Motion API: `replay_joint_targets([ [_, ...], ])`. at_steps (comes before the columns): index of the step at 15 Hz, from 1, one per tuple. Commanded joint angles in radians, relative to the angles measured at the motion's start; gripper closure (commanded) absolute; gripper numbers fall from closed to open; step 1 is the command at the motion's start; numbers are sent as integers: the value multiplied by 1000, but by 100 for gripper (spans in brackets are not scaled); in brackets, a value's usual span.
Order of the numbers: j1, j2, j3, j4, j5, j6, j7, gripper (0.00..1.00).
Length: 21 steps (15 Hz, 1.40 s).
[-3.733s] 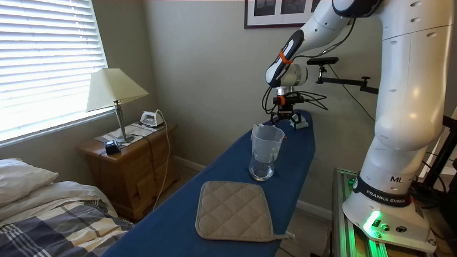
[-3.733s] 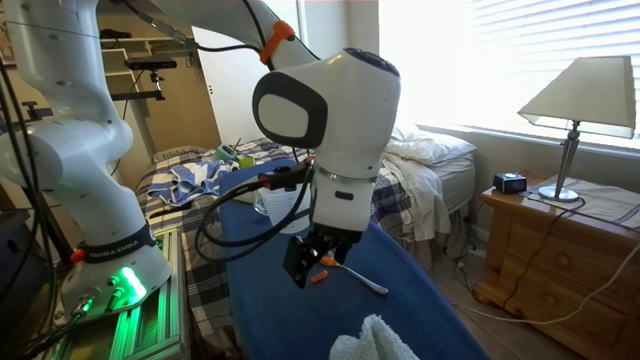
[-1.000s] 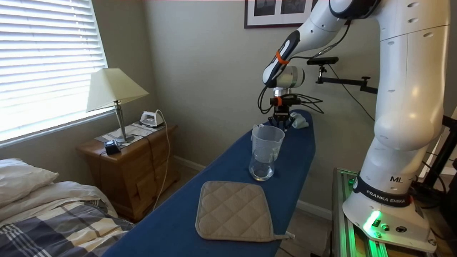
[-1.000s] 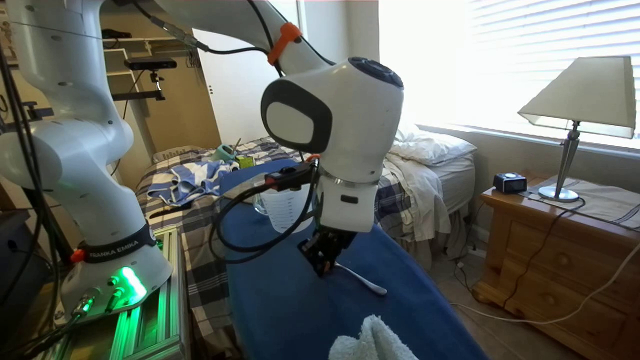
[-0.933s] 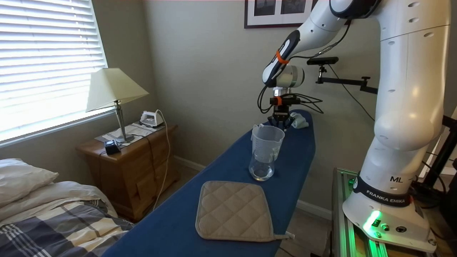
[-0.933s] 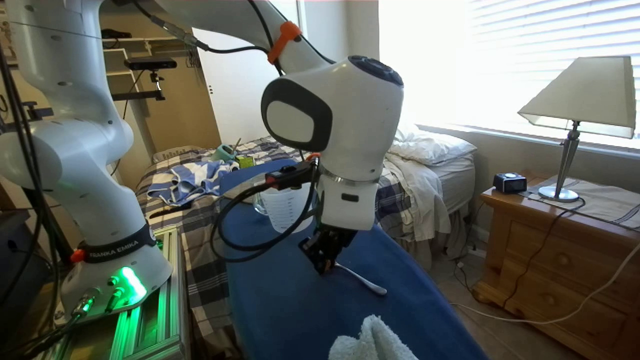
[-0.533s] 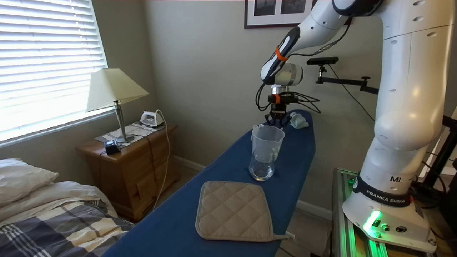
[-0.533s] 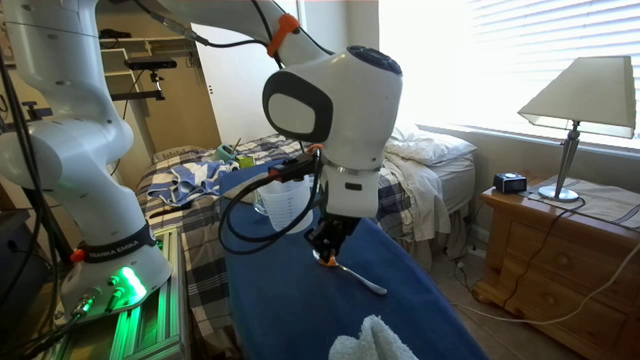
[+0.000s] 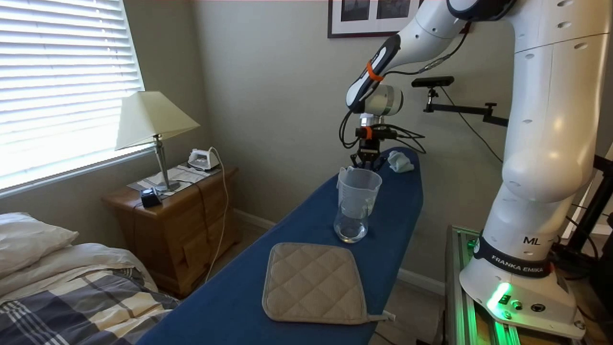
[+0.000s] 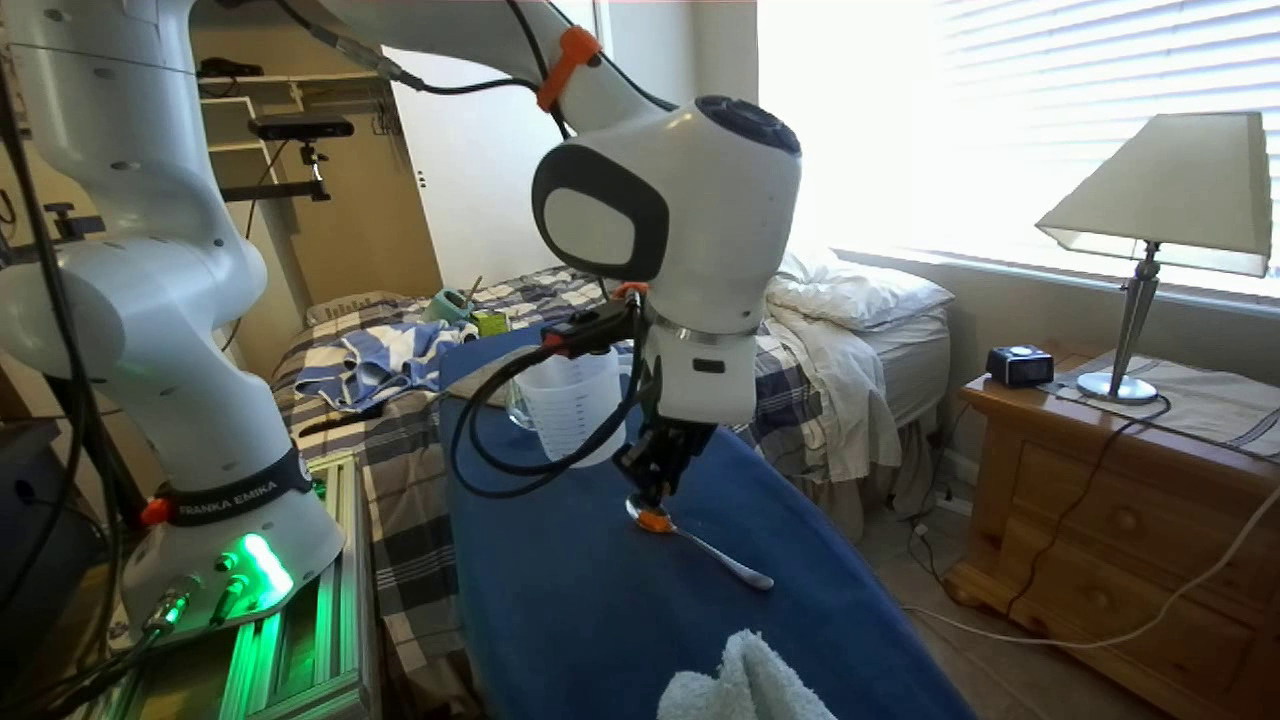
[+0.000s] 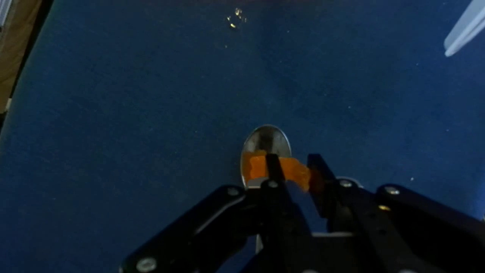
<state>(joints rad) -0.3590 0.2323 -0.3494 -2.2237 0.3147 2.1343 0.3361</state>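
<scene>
Over the blue ironing board [image 10: 560, 600], my gripper [image 11: 293, 157] has its jaws drawn close around a small orange piece [image 11: 295, 172], seen between the fingertips in the wrist view. Directly below lies a metal spoon [image 11: 267, 138] with more orange [image 11: 250, 167] in its bowl. The left finger overlaps the bowl in this view, so whether the two orange parts touch is hard to tell. The spoon's handle [image 10: 735, 565] points toward the camera in an exterior view, where the gripper tips hang just above the bowl. In an exterior view the clear jug [image 9: 359, 187] partly hides the fingertips.
A drinking glass [image 9: 351, 230] stands by the jug, with a beige quilted pot holder [image 9: 313, 282] farther along the board. A crumpled white cloth [image 10: 740, 680] lies near the board's narrow end. Beside the board are a nightstand [image 10: 1110, 500] and a bed [image 9: 86, 297].
The loose orange piece that lay on the board beside the spoon is gone from there. The jaws have narrowed, and the gripper has shifted over to the spoon bowl.
</scene>
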Motion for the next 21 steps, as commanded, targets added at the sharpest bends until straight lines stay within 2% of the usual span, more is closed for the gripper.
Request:
replay_joint_targets([
  [1, -3, -7, 5, -7, 21, -22, -24, 76],
  [18, -3, -16, -9, -6, -8, -21, -14, 71],
  [19, -3, -16, -9, -6, -7, -21, -14, 68],
  [20, -3, -16, -9, -5, -7, -21, -15, 49],
  [21, -3, -17, -8, -3, -7, -19, -16, 43],
])
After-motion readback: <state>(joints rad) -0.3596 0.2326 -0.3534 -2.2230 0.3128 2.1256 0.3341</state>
